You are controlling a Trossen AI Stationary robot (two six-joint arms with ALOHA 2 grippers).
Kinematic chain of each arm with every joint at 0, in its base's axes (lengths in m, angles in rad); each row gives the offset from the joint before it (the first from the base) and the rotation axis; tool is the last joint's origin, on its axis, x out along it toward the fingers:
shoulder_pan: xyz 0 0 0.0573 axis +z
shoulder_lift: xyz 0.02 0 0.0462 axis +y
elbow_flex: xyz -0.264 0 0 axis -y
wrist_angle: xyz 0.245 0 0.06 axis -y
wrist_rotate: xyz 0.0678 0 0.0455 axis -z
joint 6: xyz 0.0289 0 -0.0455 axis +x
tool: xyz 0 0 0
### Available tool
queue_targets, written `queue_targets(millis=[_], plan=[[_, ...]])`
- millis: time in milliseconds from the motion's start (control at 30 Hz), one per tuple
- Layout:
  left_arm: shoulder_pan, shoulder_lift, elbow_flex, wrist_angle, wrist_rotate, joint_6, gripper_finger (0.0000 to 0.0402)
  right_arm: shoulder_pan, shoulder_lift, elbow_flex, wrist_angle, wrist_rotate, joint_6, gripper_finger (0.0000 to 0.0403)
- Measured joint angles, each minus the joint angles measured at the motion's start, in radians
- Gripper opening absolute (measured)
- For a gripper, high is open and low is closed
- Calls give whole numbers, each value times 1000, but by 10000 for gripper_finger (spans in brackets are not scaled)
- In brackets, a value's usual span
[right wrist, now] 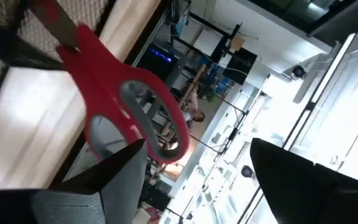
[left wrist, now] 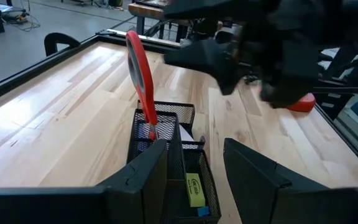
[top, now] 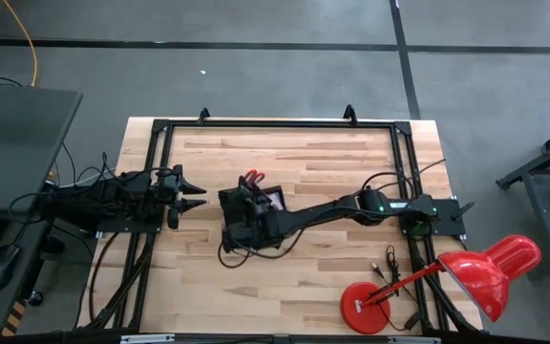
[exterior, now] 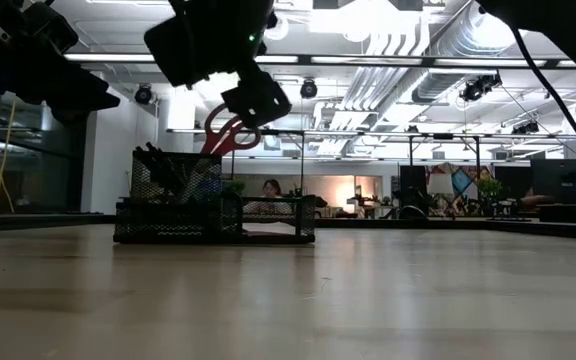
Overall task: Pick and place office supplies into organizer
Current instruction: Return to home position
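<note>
Scissors (exterior: 225, 131) standing in organizer (exterior: 168, 222); right hand (exterior: 254, 103) above, fingers apart

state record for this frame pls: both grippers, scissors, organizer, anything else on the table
left gripper: open, hovering over the table's left side, pointing at the organizer
right gripper: open, above the organizer, next to the scissor handles, not clamped on them
scissors: small red-handled scissors standing upright in the organizer, handles up
organizer: black mesh desk organizer, left of the table's centre
other: big red desk lamp at the table's right edge, beside the right arm's base
surface: light wooden table
</note>
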Motion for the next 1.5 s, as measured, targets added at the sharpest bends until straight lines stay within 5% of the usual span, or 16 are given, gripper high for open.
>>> queue_targets(millis=[133,267,433,500,800,933,1333,1500], plan=[[0,0,0,0,0,0,145,38,0,0,-6,4,113,274],[0,0,0,2,0,0,145,75,-7,0,-53,-53,463,271],[0,0,0,-4,1,-4,145,77,-32,3,-123,-648,880,271],[0,0,0,-7,3,-4,145,67,-29,-1,-104,-778,945,271],[0,0,0,-61,20,-32,145,52,-25,-273,524,-1241,964,271],[0,0,0,-75,20,-49,145,55,-29,-456,985,-1393,990,271],[0,0,0,-76,4,-39,145,29,-253,-1126,1752,-1422,1083,271],[0,0,0,-67,-13,51,145,10,-416,-1365,1904,-1424,1097,271]])
